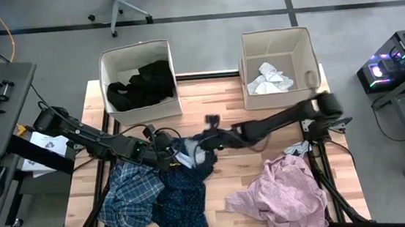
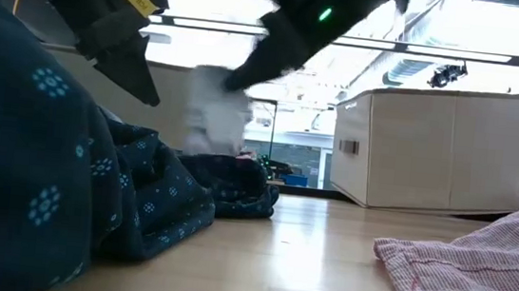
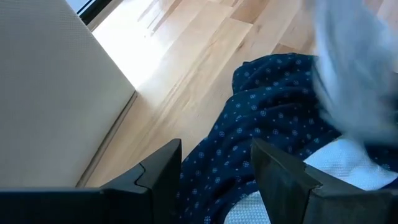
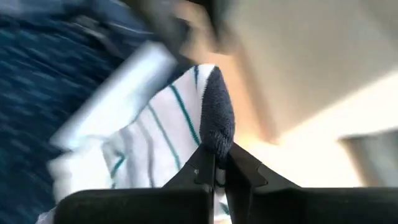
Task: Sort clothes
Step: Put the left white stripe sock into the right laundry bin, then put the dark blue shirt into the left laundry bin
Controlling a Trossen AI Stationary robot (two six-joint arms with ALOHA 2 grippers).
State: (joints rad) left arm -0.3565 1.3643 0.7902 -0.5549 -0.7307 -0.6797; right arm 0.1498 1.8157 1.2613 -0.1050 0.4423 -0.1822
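Observation:
My right gripper [image 1: 206, 140] is shut on a white sock with teal stripes and a dark navy end [image 4: 168, 137], held above the dark navy patterned shirt [image 1: 182, 196]. In the low view the sock [image 2: 220, 113] hangs blurred below that gripper [image 2: 244, 72]. My left gripper [image 3: 214, 177] is open just above the navy shirt [image 3: 261, 112], close to the sock. In the low view its tip [image 2: 141, 82] is clear of the cloth. The blue-white plaid shirt [image 1: 127, 197] and the pale pink garment [image 1: 283, 191] lie on the table. My right gripper pinches the striped sock at its dark navy end [image 4: 217, 134] between the two fingertips [image 4: 202, 171]. The rest of the sock hangs slack below the fingers, clear of the table.
Two beige fabric boxes stand at the far edge. The left one [image 1: 110, 70] holds black garments [image 1: 144, 82]; the right one [image 1: 307, 45] holds white pieces [image 1: 269, 78]. A small pale sock [image 1: 297, 148] lies by the pink garment. Bare wood [image 1: 224, 108] shows between boxes and clothes.

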